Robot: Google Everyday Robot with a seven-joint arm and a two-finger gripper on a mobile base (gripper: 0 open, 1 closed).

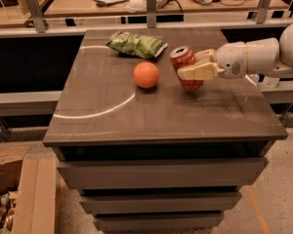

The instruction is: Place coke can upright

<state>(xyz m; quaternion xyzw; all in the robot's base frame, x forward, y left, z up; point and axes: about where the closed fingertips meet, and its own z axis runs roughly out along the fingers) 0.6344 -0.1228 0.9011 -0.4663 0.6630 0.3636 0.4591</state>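
The red coke can (184, 62) with its silver top is held nearly upright, leaning a little to the left, with its base at or just above the dark table (136, 116). My gripper (195, 67) reaches in from the right and is shut on the can's side. An orange ball (146, 74) sits just left of the can. A green chip bag (136, 44) lies behind the ball.
My white arm (263, 55) stretches over the table's right side. Behind the table is a rail with posts (151, 6) and a desk with papers and cables. A cardboard box (19, 194) stands on the floor at the lower left. Drawers sit under the tabletop.
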